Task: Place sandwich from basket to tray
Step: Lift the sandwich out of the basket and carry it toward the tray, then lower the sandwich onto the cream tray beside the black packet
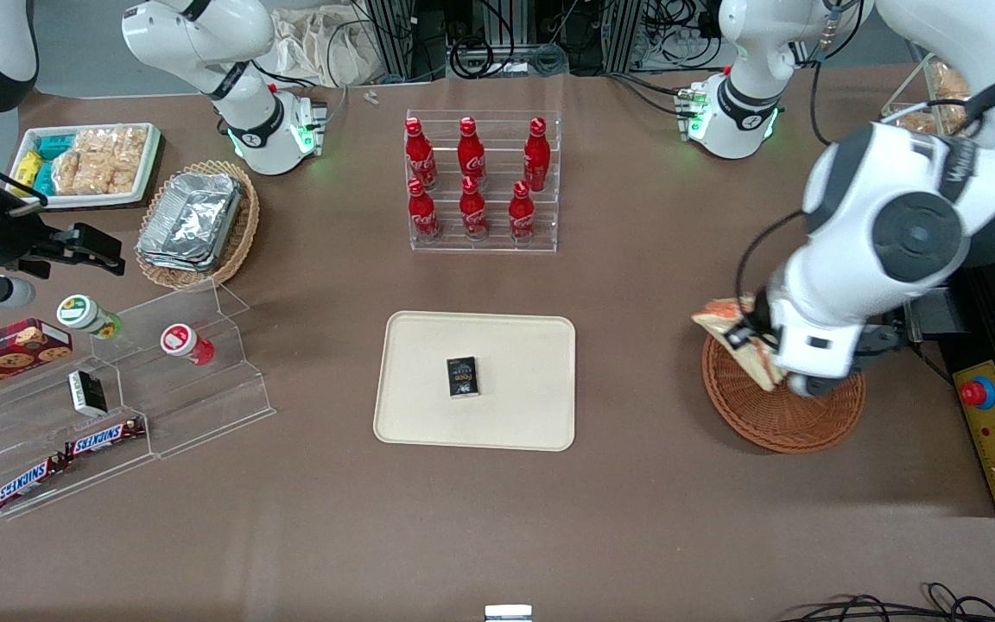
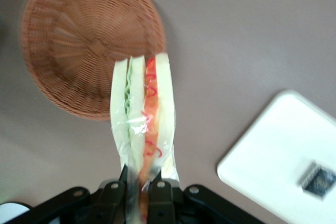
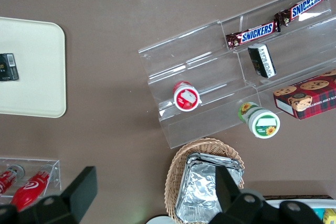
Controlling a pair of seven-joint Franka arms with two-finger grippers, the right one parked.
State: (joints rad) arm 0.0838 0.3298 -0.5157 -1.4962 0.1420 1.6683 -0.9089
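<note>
My left gripper point(image 1: 765, 350) is shut on the wrapped sandwich point(image 1: 735, 337), a wedge of white bread with orange and green filling, and holds it lifted above the rim of the reddish-brown wicker basket point(image 1: 778, 423). In the left wrist view the sandwich point(image 2: 143, 114) hangs between the fingers point(image 2: 160, 195) over the edge of the basket point(image 2: 79, 40), which shows nothing else in it. The cream tray point(image 1: 428, 380) lies at the table's middle, toward the parked arm from the basket, with a small black box point(image 1: 463, 377) on it. The tray's corner shows in the left wrist view point(image 2: 262, 150).
A clear rack of red cola bottles point(image 1: 482, 181) stands farther from the camera than the tray. Toward the parked arm's end are a tan basket of foil containers point(image 1: 195, 223), a white snack tray point(image 1: 91, 164) and clear steps with snacks point(image 1: 117, 406). A control box point(image 1: 994, 432) lies beside the basket.
</note>
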